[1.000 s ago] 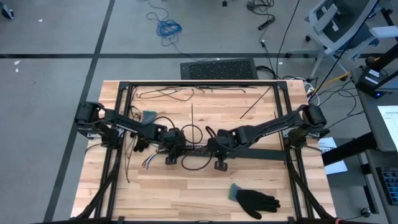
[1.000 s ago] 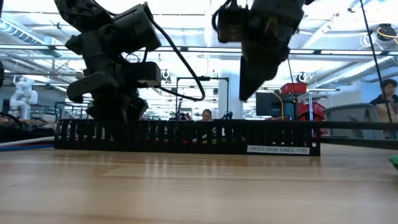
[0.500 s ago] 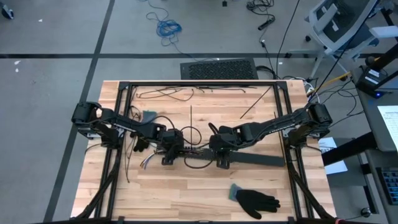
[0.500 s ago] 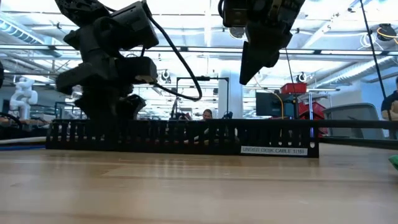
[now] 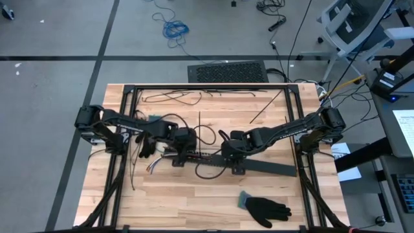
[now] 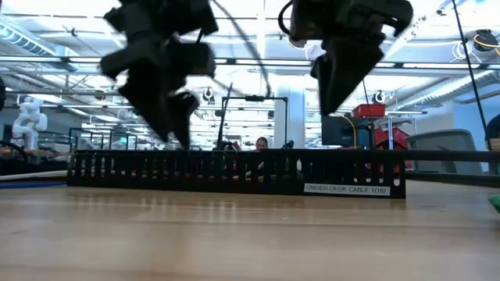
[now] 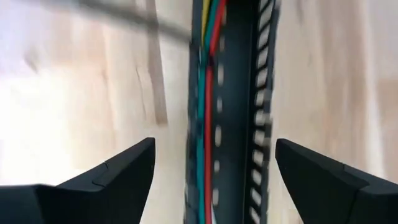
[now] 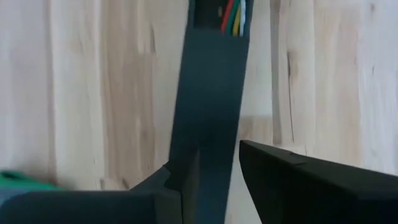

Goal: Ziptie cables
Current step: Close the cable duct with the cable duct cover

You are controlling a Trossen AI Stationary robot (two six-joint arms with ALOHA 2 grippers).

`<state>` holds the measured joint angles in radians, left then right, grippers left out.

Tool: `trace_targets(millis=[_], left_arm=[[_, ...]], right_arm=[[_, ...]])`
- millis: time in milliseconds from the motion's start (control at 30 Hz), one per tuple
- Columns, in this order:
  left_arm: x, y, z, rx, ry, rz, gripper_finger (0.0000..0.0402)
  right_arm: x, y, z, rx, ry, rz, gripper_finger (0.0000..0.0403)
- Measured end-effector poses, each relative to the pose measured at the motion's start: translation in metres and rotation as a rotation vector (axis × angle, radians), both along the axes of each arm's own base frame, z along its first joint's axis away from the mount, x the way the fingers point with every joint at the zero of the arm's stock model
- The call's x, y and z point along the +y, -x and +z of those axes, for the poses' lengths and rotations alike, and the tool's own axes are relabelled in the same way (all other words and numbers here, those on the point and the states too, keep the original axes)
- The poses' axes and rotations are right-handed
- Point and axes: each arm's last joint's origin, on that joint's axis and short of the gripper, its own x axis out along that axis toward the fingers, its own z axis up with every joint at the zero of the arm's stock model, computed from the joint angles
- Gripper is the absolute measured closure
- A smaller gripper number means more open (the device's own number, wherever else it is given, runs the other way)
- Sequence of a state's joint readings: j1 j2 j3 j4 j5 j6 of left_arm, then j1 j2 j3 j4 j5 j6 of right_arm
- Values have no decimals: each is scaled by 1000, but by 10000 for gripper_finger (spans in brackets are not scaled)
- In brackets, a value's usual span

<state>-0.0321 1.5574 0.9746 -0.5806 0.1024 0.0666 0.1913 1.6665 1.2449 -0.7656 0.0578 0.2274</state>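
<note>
Both hands hover over the cables [image 7: 206, 93], which run lengthwise in the black slotted strip [image 5: 259, 166]: the left hand [image 7: 211, 177] spread wide directly above them, the right hand [image 8: 214, 180] slightly apart.

**Both arms over the table's middle**

The left gripper [image 7: 211, 168] hangs with its fingers [image 7: 112, 174] spread wide, nothing between them. The right gripper [image 8: 214, 171] points downward, its fingers [image 8: 292, 171] parted only narrowly, seemingly gripping nothing. Both arms reach inward from opposite sides, wrists close together.
</note>
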Motion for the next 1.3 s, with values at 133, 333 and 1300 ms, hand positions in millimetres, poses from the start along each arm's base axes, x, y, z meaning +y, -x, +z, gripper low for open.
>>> trace_targets(millis=[133, 333, 1300], left_arm=[[0, -14, 26, -107, -6, -18, 76], [-2, -35, 51, -357, -41, -89, 76], [18, -51, 41, -428, 40, -295, 77]], right_arm=[[-1, 6, -2, 65, 14, 4, 296], [-4, 19, 5, 129, 18, -26, 296], [-43, 170, 116, -73, 132, -567, 296]])
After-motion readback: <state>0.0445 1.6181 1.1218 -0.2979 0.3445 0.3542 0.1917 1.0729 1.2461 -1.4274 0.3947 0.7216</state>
